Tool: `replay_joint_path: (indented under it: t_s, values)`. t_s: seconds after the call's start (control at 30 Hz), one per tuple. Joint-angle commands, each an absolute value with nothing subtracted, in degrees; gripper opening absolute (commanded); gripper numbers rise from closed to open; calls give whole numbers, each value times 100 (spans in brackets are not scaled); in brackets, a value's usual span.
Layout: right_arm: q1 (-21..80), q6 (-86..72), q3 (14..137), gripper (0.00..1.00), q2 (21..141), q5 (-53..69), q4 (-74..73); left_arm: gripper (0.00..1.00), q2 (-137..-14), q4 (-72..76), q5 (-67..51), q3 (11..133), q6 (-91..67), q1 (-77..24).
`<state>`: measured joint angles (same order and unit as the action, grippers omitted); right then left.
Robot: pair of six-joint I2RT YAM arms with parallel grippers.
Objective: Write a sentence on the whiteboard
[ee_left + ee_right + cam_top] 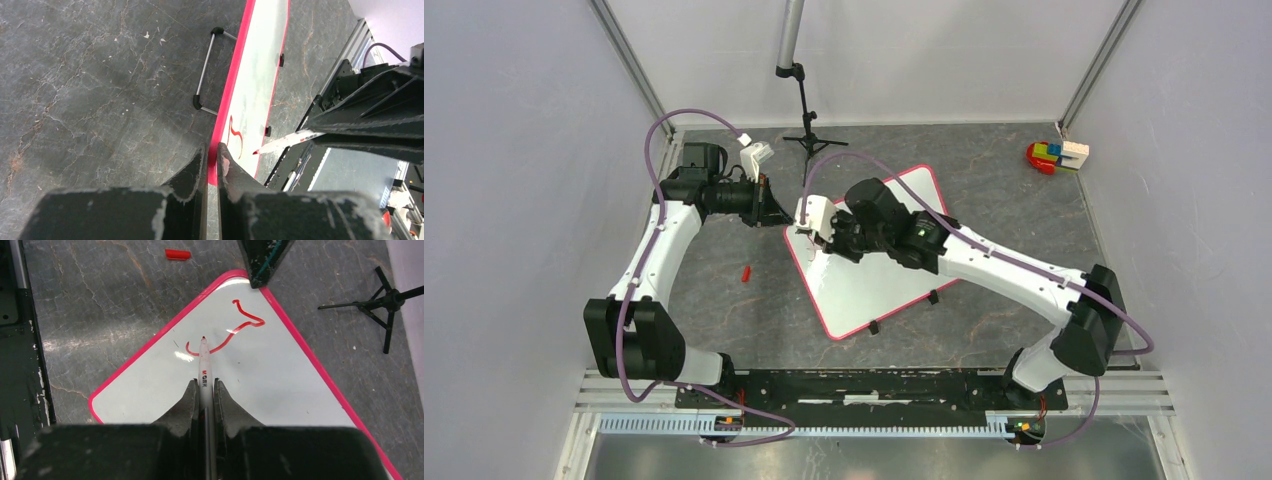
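From where I stand, the left gripper [774, 212] reaches in from the left to the whiteboard's [874, 285] far left corner. In the left wrist view its fingers [200, 162] are nearly together, with the pink frame [227, 95] running into the thin gap between them, so it is pinching the board's edge. A small red cap [746, 272] lies on the dark worktop [984, 180] left of the board, apart from it.

The whiteboard is tilted up mid-worktop, turned at a slant, with two black clip feet [874, 327] along its near edge. All there is of the sentence [235, 330] is one curly red stroke close to the corner the left gripper holds.

The right gripper [204, 382] comes in from the right and hangs over the board's left part. It is clamped tight on a white marker [204, 365], which sticks out ahead of the fingers. The red tip [203, 338] sits a little way off the near end of the stroke. I cannot tell whether it touches the surface. Most of the board lies beneath and behind this gripper, toward its arm.

Behind the board's far corner stands a thin black tripod [810, 137]. Well to the right, in the far corner of the worktop, sits a little heap of coloured blocks [1056, 155].
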<state>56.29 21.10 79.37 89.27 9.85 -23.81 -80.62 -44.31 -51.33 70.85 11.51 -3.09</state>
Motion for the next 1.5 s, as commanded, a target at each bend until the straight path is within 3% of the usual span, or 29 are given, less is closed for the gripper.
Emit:
replay_joint_path:
  t_s: [0.0,1.03,1.47]
  values:
    - [5440,2117,7898,0,8506,842,-2306,3,-8008,-4333,-5146,7091,1138,-383]
    - [5320,2127,8034,0,8931,870,-2285,3,-7992,-4333,-5089,7084,1162,-415]
    - [5423,2177,7514,0,8732,857,-2312,2,-8016,-4340,-5086,7075,1181,-417]
